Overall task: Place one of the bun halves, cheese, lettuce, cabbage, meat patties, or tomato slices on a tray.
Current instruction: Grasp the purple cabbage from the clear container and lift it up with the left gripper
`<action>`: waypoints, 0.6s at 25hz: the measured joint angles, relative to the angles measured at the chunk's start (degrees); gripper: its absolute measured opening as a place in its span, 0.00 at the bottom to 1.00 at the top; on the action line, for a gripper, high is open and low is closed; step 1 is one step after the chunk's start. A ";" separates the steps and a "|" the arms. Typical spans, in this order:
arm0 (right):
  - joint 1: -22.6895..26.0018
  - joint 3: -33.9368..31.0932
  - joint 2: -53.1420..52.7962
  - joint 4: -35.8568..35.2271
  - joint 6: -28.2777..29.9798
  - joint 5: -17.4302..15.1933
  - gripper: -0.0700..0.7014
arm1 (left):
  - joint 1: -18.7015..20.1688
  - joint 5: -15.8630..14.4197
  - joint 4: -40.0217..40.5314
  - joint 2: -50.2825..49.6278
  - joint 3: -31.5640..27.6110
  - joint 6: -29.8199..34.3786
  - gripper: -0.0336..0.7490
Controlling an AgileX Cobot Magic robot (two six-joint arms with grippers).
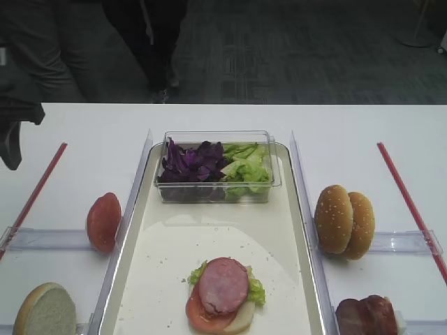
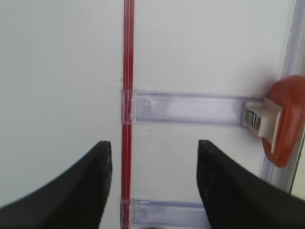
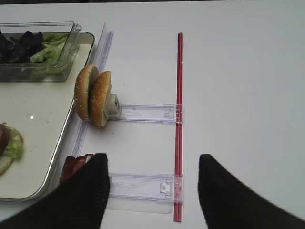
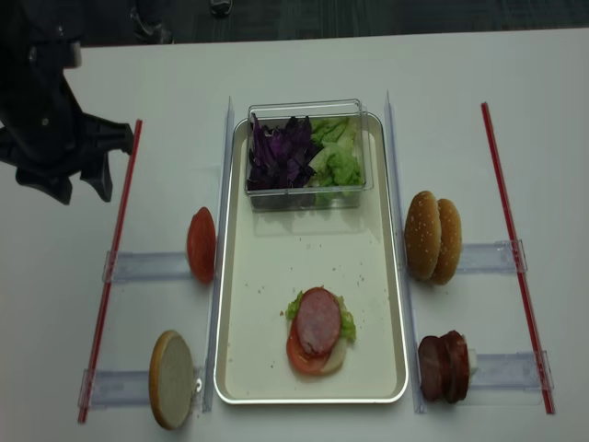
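Observation:
The cream tray (image 4: 267,304) holds a stack: a tomato slice (image 4: 299,354), lettuce (image 4: 348,324) and a pink meat round (image 4: 318,320). Purple cabbage (image 4: 281,152) and more lettuce (image 4: 339,158) fill a clear box on it. Left of the tray stand another tomato slice (image 4: 201,244) and a pale bun half (image 4: 171,378). On its right are two sesame bun halves (image 4: 431,236) and dark meat patties (image 4: 444,367). My left gripper (image 4: 85,184) hangs open and empty over the left red strip (image 2: 127,71). My right gripper (image 3: 152,156) is open, empty, near the patties (image 3: 74,167). The cheese is out of view.
Clear plastic holders (image 4: 147,266) carry the upright food on both sides of the tray. A red strip (image 4: 511,239) runs along the right side too. People's legs (image 1: 150,49) stand beyond the table's far edge.

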State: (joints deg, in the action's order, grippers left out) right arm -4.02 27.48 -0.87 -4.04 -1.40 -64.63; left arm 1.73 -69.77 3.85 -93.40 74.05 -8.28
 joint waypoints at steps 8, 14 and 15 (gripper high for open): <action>0.00 0.00 0.00 0.00 0.70 0.00 0.67 | 2.10 -0.09 -1.21 -11.50 11.49 0.44 0.51; 0.00 0.00 0.00 0.00 0.92 0.00 0.67 | 4.34 -0.09 -1.84 -20.20 20.71 0.65 0.51; 0.00 0.00 0.00 0.00 0.92 0.00 0.67 | 4.88 -0.09 -2.09 -21.49 22.12 0.65 0.51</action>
State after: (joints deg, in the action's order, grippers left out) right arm -4.02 27.48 -0.87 -4.04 -0.49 -64.63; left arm 6.61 -69.86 1.76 -114.89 96.18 -7.62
